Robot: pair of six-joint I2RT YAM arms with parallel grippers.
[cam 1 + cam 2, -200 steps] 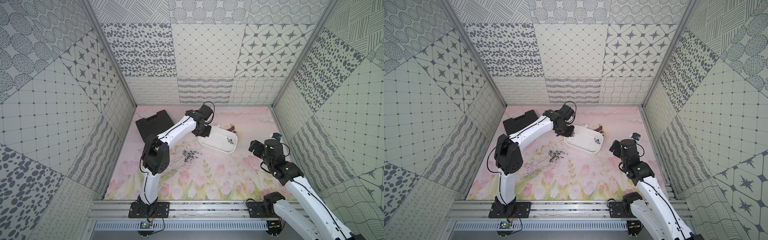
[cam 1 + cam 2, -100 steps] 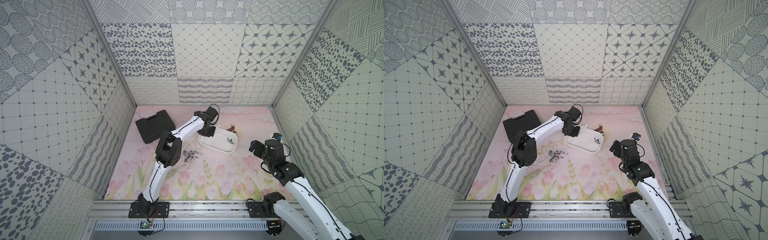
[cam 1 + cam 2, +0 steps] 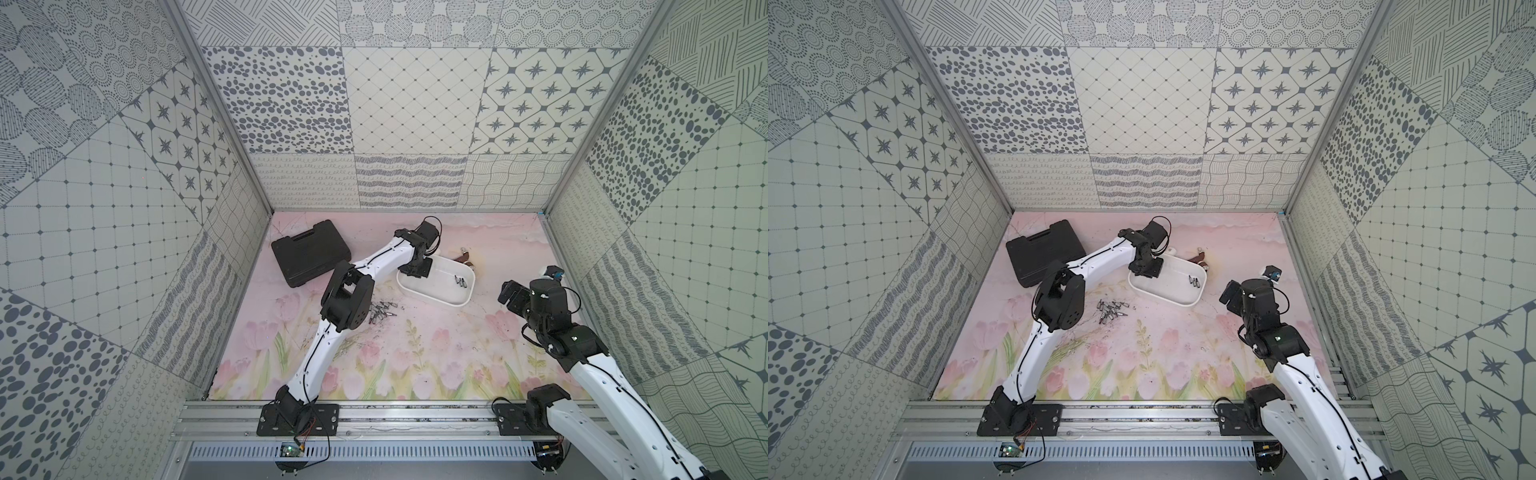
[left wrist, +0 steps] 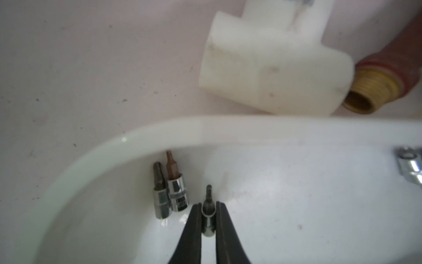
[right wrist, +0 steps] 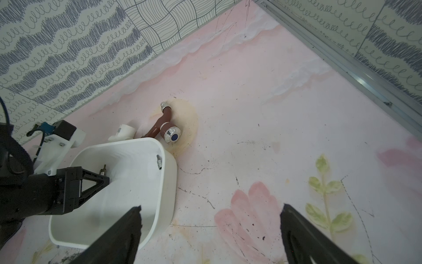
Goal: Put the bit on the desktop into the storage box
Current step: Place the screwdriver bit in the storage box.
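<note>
**Bit [image 4: 208,214] hanging inside storage box [image 4: 159,130], L gripper [image 4: 209,206] clamping it**

L gripper's jaws are pinching the bit's chrome shank, nearly shut, w/ the dark tip poking out past the fingertips. The bit is hanging over the box floor, inside the rim; can't tell if it's touching the bottom. Just beside it, 2 socket bits [image 4: 171,189] are lying side by side against the curved wall, one w/ a brown tip. A few more bits [image 3: 462,282] are sitting at the opp. end of the tub. The box is resting lidless on the desktop [image 3: 415,357]. A loose pile of bits [image 3: 380,312] is lying on the desktop near the box, outside it. Black tool case [image 3: 311,257] is sitting shut, well apart from the box, contents hidden. White pipe fitting [image 4: 262,75] & a red-brown tap [image 5: 167,123] are lying just outside the box rim, on its far side. R gripper [image 5: 211,209] is hovering w/ jaws spread wide, holding nothing, over the desktop next to the box.
</note>
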